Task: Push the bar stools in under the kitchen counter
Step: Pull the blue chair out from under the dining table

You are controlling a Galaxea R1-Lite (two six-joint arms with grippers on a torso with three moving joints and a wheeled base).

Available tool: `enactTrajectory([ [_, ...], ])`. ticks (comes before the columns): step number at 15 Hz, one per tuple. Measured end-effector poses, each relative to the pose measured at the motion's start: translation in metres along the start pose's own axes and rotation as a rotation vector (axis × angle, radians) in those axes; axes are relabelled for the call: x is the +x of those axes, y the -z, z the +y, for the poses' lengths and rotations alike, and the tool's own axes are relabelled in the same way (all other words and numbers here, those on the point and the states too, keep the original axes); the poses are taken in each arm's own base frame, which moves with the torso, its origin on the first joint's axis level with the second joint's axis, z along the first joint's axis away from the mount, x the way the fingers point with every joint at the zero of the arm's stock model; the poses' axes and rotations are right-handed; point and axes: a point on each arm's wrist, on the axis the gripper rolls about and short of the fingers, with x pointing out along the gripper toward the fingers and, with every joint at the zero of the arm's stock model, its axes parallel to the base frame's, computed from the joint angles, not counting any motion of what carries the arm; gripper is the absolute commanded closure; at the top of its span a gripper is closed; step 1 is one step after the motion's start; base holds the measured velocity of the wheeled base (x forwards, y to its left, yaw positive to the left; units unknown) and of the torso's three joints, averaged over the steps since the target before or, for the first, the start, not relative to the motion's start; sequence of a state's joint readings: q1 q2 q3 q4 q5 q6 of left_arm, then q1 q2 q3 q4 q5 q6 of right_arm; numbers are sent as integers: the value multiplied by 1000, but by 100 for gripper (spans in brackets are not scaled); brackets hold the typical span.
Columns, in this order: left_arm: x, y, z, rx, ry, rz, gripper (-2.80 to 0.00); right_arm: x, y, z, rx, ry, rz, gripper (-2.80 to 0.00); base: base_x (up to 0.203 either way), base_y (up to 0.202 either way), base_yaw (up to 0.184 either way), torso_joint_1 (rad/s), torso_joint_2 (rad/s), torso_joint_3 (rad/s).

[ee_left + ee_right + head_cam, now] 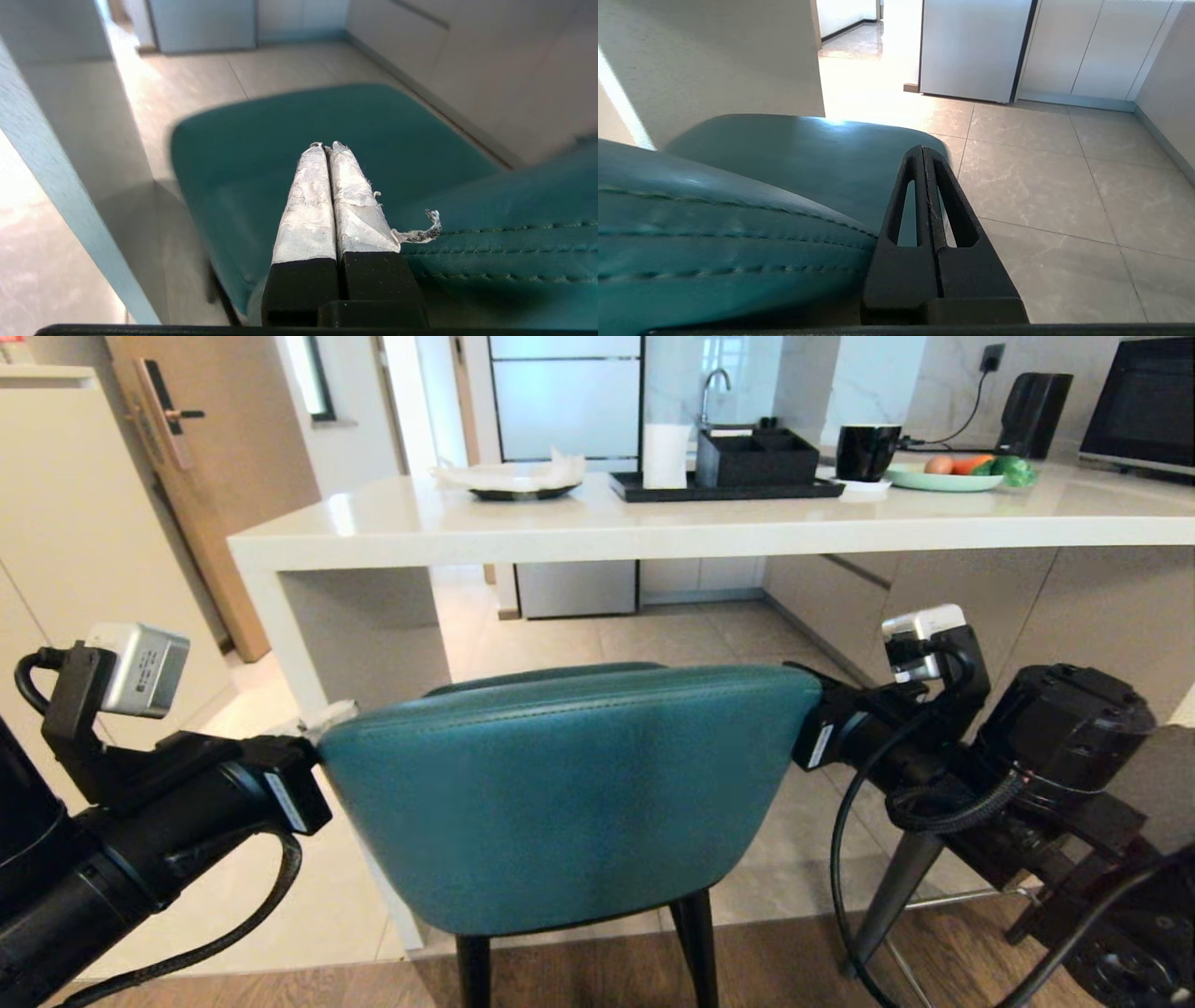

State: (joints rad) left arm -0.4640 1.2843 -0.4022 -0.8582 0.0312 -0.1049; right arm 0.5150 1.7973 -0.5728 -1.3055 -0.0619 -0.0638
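With left hand (pixel 327 145) and right hand (pixel 924 150) both pressed together flanking the teal stool (pixel 560 793) just short of the tabletop (pixel 709 527), push evenly, keeping it square, clear of the side panel (pixel 364 635).

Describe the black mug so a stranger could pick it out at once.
Start at the long white kitchen counter. On its far right part, the black mug stands between a black tray and a green plate of vegetables. It is the only glossy black, round, handled item there.
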Motion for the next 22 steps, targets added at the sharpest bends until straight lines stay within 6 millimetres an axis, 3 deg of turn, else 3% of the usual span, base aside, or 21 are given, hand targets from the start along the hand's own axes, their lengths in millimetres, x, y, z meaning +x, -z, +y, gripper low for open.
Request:
enactTrajectory([
  [5,-18,-10,2,-15,14,23,0,6,10,0,-6,16,36,0,0,0,0,0,0,0],
  [9,-7,-12,13,-54,-59,21,0,-16,-3,37,-20,-95,25,0,0,0,0,0,0,0],
  [13,9,-21,21,-76,-106,-1,0,-34,-16,50,-23,-163,7,0,0,0,0,0,0,0],
  [19,8,-12,31,-91,-140,25,0,-40,-15,38,-12,-151,10,0,0,0,0,0,0,0],
  [22,0,-23,37,-125,-124,-7,0,-38,-17,23,-16,-101,2,0,0,0,0,0,0,0],
])
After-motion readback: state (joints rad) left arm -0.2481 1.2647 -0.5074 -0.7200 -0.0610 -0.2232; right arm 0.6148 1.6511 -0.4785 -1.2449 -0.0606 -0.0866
